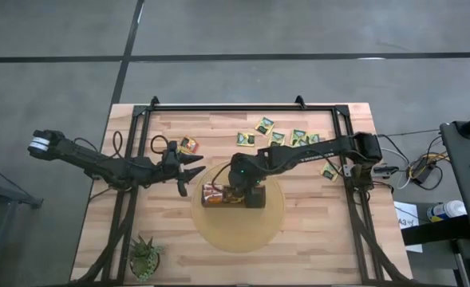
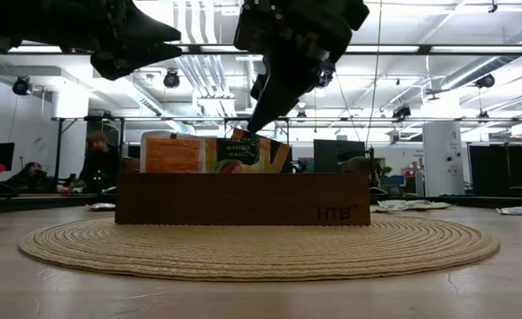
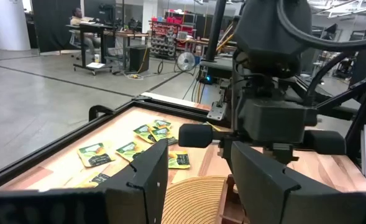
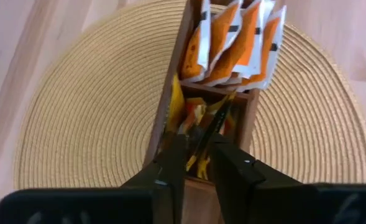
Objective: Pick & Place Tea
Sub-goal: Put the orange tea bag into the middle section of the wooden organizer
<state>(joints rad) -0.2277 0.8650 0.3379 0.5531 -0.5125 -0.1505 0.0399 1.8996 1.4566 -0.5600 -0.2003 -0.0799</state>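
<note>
On the light wood-plank table [image 1: 314, 239] sits a round woven straw mat [image 1: 238, 235], coarse concentric weave. Centred on it: long dark-brown wooden box [image 2: 243, 199], rectangular, divided into compartments, "HTB" marked on its front face near one end.

Tea: orange sachets [image 4: 232, 40], flat, square, glossy with white edges, stand packed in one end compartment. The next compartment holds red/yellow sachets [image 4: 192, 118]. Loose green-and-yellow sachets [image 1: 286, 135] lie scattered flat on the table beyond the mat, one red/yellow sachet [image 1: 188, 145] apart from them on the left arm's side. Small spiky green plant [image 1: 144, 257] near the table's front corner on the left side.

Right gripper [image 4: 195, 158] points steeply down over the box, arm stretched across from the right edge. Fingers are nearly together, still closing around a dark-labelled sachet [image 2: 237, 149] standing upright at the box's top; print reads roughly "MANGO", rest unclear.

Left gripper [image 1: 193, 173] hovers level just off the mat's edge, aimed at the box, jaws spread, nothing between them.
</note>
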